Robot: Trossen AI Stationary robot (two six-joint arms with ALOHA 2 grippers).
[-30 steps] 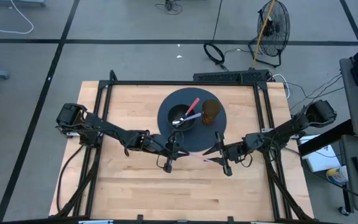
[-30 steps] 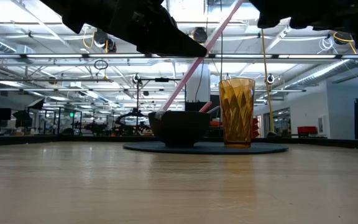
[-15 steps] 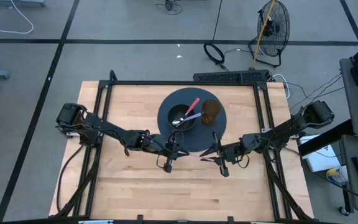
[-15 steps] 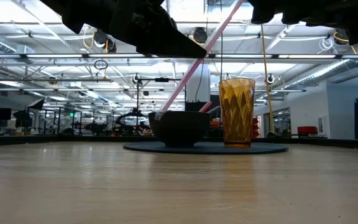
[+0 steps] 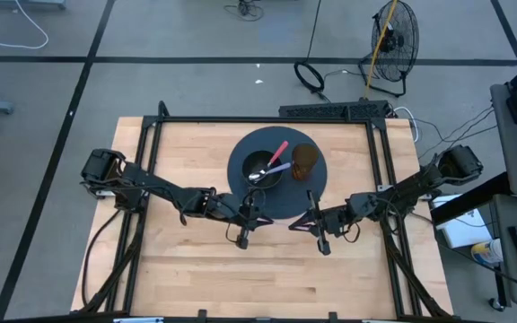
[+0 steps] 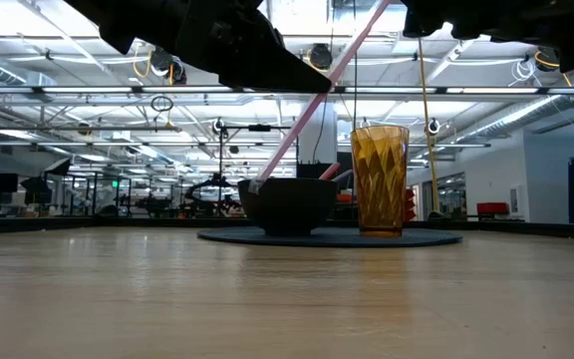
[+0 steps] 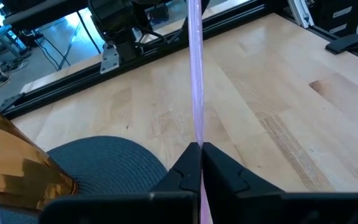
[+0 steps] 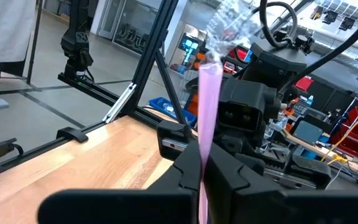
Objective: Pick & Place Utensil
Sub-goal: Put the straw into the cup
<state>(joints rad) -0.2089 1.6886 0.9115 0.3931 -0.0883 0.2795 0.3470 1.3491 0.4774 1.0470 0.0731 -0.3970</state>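
Since a second earlier our right end effector [image 5: 313,223] had edged left, both end effectors clamping the same pink utensil [image 8: 207,106], not placed in the bowl [image 5: 263,170] yet.

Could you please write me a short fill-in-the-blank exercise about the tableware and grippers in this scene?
1. The amber glass stands on a round dark ____.
2. The black bowl holds a pink utensil and a ____ one.
3. Seen from above, the glass stands to the ____ of the bowl.
4. The left gripper is shut on a thin ____ utensil.

Missing words: mat; white; right; pink
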